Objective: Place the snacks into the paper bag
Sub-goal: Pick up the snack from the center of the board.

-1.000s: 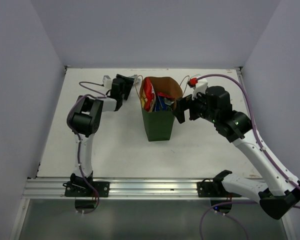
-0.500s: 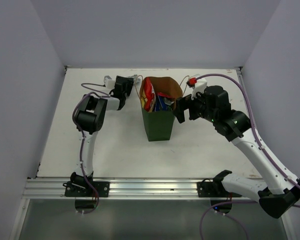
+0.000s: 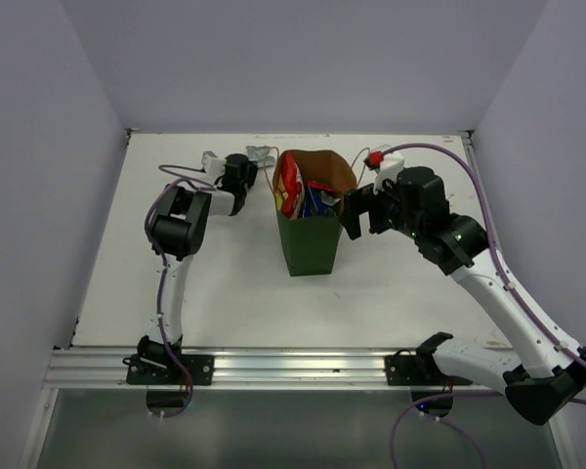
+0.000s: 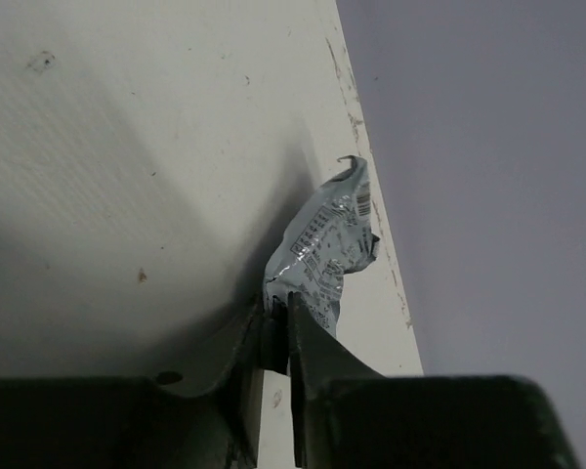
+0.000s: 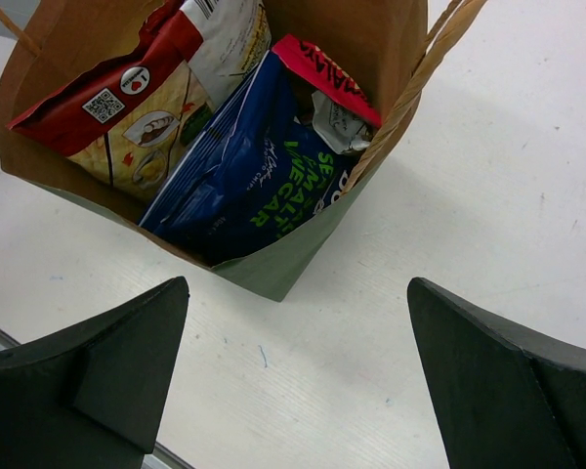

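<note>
My left gripper (image 4: 276,327) pinched the silver-grey packet (image 4: 324,244), lying lengthwise ahead, the paper bag (image 3: 311,250) to its right; my right gripper (image 5: 293,293) gaped.

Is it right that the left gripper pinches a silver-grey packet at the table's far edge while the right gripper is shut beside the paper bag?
Not quite: the right gripper stands wide open beside the paper bag, as the right wrist view shows. The rest holds.
</note>
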You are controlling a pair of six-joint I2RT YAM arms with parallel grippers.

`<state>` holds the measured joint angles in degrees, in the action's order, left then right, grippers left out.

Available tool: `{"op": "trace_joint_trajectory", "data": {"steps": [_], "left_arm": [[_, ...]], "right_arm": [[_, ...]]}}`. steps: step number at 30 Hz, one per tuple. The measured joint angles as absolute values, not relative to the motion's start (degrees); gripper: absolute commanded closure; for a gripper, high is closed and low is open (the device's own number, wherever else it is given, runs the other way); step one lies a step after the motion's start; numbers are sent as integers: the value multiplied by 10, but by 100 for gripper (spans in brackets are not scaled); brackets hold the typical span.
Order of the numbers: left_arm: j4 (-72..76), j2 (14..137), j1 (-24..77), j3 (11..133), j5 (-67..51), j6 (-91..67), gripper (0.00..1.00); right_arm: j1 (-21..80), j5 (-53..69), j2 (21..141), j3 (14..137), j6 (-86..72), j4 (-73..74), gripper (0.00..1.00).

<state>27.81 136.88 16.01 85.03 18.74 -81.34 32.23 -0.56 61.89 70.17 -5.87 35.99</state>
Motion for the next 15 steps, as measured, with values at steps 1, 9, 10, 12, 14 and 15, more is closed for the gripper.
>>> {"op": "trace_joint_trajectory", "data": {"steps": [1,9,10,12,14,15], "left_arm": [[279,1369,159,847,189,-812,89],[297,1326,150,772,200,-793,100],[298,1316,147,759,201,-786,100],[295,1296,142,733,205,-771,100],[294,1277,136,710,209,-756,100],[292,1266,134,697,210,-747,100]], "right_arm": [[322,-6,619,702,-58,360,2],[322,-5,627,702,-57,360,2],[322,-5,627,702,-56,360,1],[322,-5,627,702,-55,359,1],[322,-4,627,702,-55,359,2],[322,-3,627,702,-55,359,2]]}}
